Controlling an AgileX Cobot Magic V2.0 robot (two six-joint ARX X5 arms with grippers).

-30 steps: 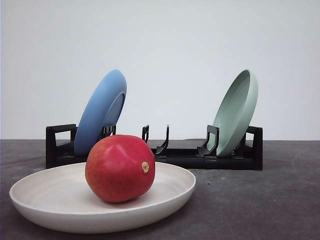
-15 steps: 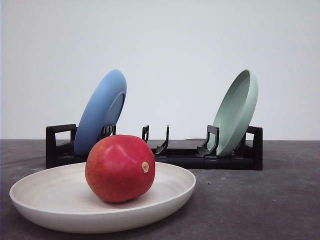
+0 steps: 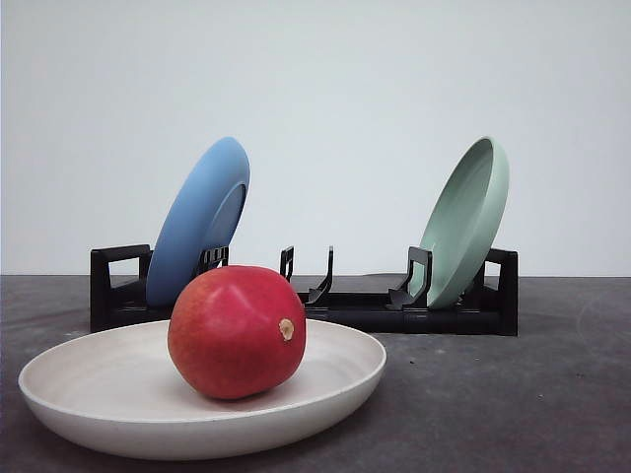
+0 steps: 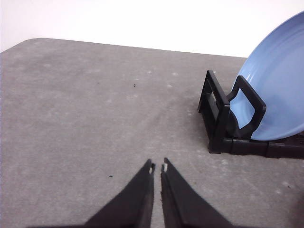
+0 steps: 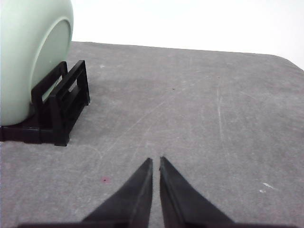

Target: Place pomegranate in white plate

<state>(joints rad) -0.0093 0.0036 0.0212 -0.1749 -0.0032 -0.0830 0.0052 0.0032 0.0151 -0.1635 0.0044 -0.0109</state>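
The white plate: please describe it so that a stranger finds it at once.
A black rack stands across the dark table. In front of it lies the white plate, flat, holding the pomegranate. The blue plate and green plate stand tilted in the rack.

One glossy round red pomegranate (image 3: 237,331), sitting in one shallow matte white plate (image 3: 118,394). Two more round plates propped upright on edge, one matte blue (image 3: 200,219) and one pale green (image 3: 465,219), making three plates in all, both slotted into one black plastic dish rack (image 3: 360,305) on one grey speckled tabletop (image 3: 513,394). Two black pointed grippers, one left (image 4: 157,167) and one right (image 5: 155,160), each with two fingers nearly touching at the tips.
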